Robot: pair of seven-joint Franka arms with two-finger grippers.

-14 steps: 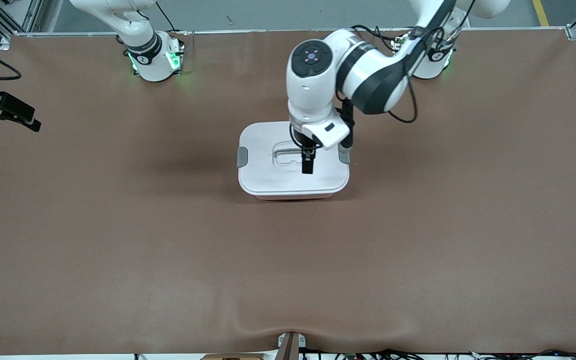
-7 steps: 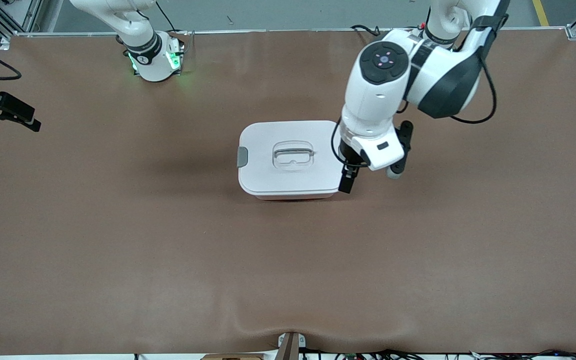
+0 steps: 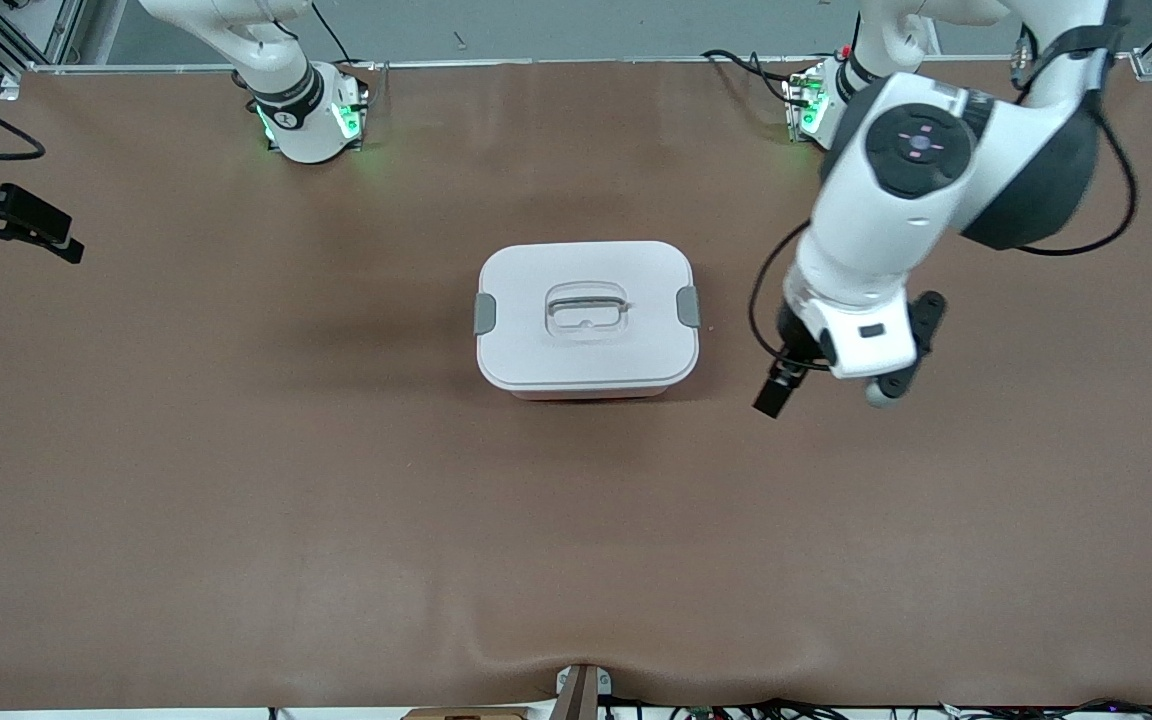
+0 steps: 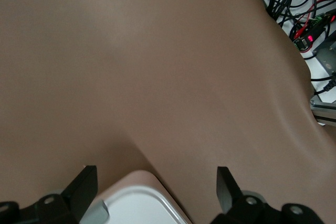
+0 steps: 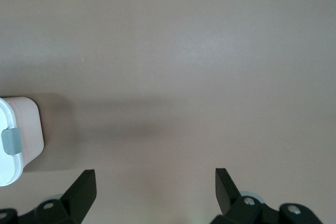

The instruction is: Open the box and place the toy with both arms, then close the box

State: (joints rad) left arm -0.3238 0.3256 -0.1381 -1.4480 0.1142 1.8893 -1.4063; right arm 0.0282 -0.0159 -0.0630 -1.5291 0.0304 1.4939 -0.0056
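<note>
I see the box (image 3: 586, 318) sitting near the middle of the brown table (image 3: 336, 480), its white lid (image 3: 586, 350) seated on top and looking shut. A grey clip (image 3: 484, 313) shows at the end toward the right arm and another grey clip (image 3: 688, 306) at the end toward the left arm. The recessed handle (image 3: 586, 307) sits in the centre of the lid. I can't find the toy in any of my views.

My left gripper (image 3: 774, 392) hangs over bare table just beside the box, at the end toward the left arm's side, clear of the lid and touching nothing. In the left wrist view its fingers (image 4: 84, 187) are spread wide with nothing between them, and a corner of the box (image 4: 142, 203) with one clip peeks in below.

My right gripper (image 3: 11, 225) waits at the table edge toward the right arm's end, well apart from the box. In the right wrist view its fingers (image 5: 84, 184) are also spread wide and empty, with the box (image 5: 18, 137) off at the edge of the picture.
</note>
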